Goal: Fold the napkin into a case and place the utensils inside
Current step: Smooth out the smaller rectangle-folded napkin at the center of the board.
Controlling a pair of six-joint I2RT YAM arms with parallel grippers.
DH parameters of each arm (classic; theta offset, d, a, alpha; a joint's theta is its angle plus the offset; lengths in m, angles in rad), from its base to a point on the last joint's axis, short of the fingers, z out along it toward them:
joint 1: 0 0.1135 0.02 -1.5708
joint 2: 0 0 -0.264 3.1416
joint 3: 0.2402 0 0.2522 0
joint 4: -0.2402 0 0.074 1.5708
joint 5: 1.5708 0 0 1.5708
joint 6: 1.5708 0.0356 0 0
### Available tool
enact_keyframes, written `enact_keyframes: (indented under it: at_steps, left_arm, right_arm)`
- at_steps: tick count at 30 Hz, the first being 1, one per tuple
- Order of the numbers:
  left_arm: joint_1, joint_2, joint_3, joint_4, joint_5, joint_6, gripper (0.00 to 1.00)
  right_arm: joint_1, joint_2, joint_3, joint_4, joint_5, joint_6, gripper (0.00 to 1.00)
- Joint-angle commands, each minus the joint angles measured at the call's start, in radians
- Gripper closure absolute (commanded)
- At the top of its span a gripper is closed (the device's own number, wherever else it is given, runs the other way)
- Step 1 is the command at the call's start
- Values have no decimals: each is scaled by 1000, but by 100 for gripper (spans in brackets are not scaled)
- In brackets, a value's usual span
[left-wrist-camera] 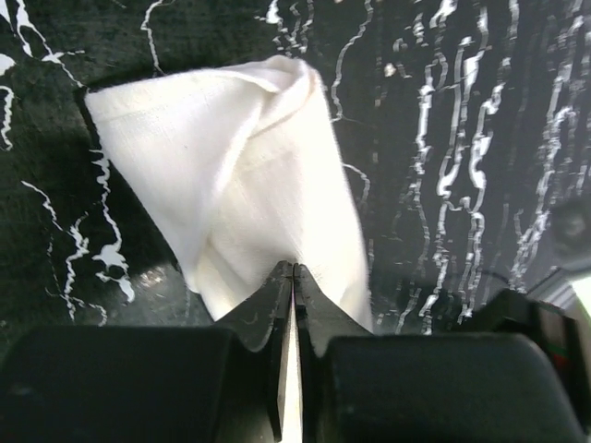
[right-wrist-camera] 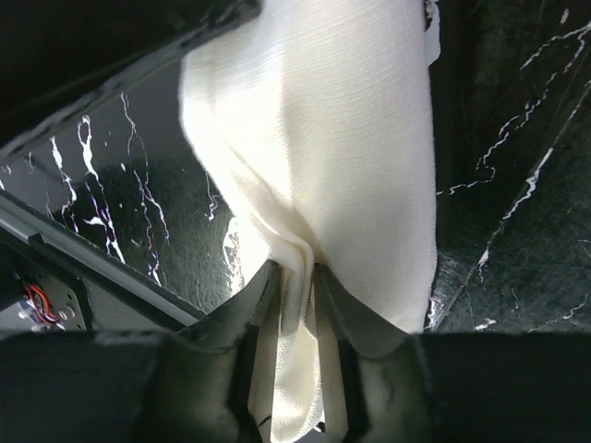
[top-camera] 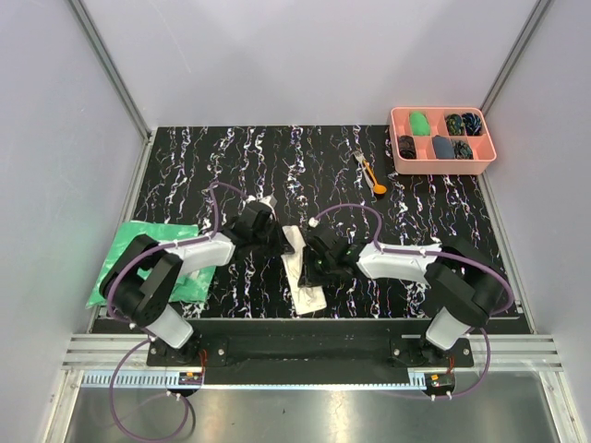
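The thin cream-white cloth napkin lay part-folded toward six o'clock, its edge pinched tight by the left gripper. The right gripper straddled it, but whether it gripped was unclear. The crease likely wanted even tension before any release.

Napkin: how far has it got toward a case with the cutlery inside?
Done: the napkin is folded partway into a strip. In hand: the left fingers pinch it, and cloth also runs between the right fingers. Left: finishing the case, then loading the fork and spoon, lying untouched near the pink tray.

Napkin — middle behind right end effector
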Motion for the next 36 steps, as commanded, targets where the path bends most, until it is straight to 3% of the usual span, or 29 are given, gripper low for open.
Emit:
enact_keyframes:
  at_steps: [1, 9, 13, 20, 25, 36]
  left_arm:
    - [23, 54, 55, 43, -8, 83, 95]
    - [63, 83, 80, 5, -21, 223, 99]
    - [75, 108, 92, -10, -11, 241, 100]
    - [81, 125, 91, 0, -10, 249, 100]
    - [84, 123, 88, 5, -11, 252, 100]
    - [84, 114, 126, -20, 2, 251, 98]
  right_arm:
    - [-12, -49, -5, 2, -46, -16, 68]
    - [-110, -212, -38, 5, -167, -54, 40]
    - [-148, -230, -33, 5, -212, -72, 38]
    - [-150, -209, -57, 38, -227, -57, 43]
    - [-150, -199, -116, 109, -269, -22, 62]
    - [-81, -34, -234, 431, -283, 147, 67]
